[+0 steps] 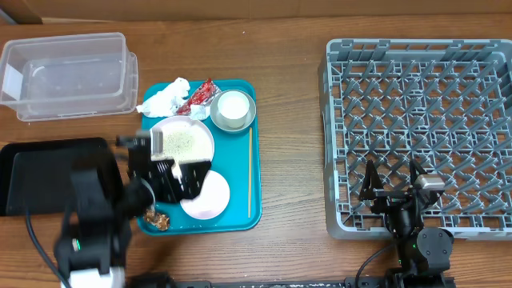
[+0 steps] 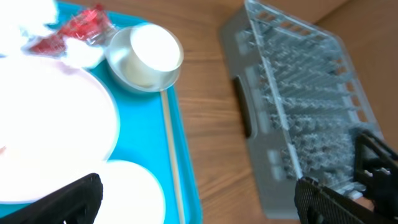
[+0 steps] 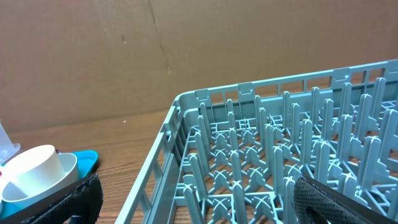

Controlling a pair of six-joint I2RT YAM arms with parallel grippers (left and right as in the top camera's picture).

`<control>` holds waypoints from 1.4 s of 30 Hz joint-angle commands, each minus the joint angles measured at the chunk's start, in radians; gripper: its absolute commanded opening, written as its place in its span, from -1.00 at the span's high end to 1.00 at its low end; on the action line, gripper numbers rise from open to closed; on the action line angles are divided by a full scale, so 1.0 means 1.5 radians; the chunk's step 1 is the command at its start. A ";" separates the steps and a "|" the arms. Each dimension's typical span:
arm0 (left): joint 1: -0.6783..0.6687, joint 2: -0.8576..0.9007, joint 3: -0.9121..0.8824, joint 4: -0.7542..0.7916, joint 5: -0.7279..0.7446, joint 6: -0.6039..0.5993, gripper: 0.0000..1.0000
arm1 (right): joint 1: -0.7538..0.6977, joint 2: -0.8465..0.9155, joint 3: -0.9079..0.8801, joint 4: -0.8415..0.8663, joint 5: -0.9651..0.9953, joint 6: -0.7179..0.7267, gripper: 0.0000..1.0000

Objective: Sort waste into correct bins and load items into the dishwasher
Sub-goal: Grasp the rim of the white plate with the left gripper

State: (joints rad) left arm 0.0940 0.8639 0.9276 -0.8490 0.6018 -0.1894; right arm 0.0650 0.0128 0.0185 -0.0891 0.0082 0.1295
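Fingers of the left gripper (image 1: 180, 178) and right gripper (image 1: 392, 181) are spread wide, gripping nothing. The right hovers over the near edge of the empty dish rack (image 1: 420, 96), placed to receive, I'd guess. The left hangs over the teal tray (image 1: 232, 154), well apart from the clear tub (image 1: 68, 72), between the rice-strewn plate (image 1: 182, 138) and small bowl (image 1: 210, 198), probably picking one. The napkin (image 1: 164, 98) and wrapper (image 1: 200, 96) lie unsorted at its far edge.

- We see the overhead view evenly, softly lit, with faint shadows beside the dish rack (image 1: 416, 136); the left arm (image 1: 94, 220) smears with blur.
- We find the left wrist view soft throughout, its plate (image 2: 56, 124) washed to blank white.
- We get the right wrist view sharper.
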 commanded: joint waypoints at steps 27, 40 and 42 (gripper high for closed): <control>0.003 0.436 0.101 -0.139 -0.417 -0.136 0.92 | -0.003 -0.007 -0.007 0.005 0.009 -0.004 -1.00; -0.042 0.554 0.082 -0.100 -0.332 -0.120 0.92 | -0.003 -0.007 -0.007 0.005 0.009 -0.004 -1.00; -0.048 0.558 0.082 -0.099 -0.302 -0.099 0.92 | -0.003 -0.007 -0.007 0.005 0.009 -0.004 -1.00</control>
State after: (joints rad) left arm 0.0387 1.6848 1.0588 -1.0004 0.0589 -0.3676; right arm 0.0650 0.0128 0.0185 -0.0895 0.0082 0.1295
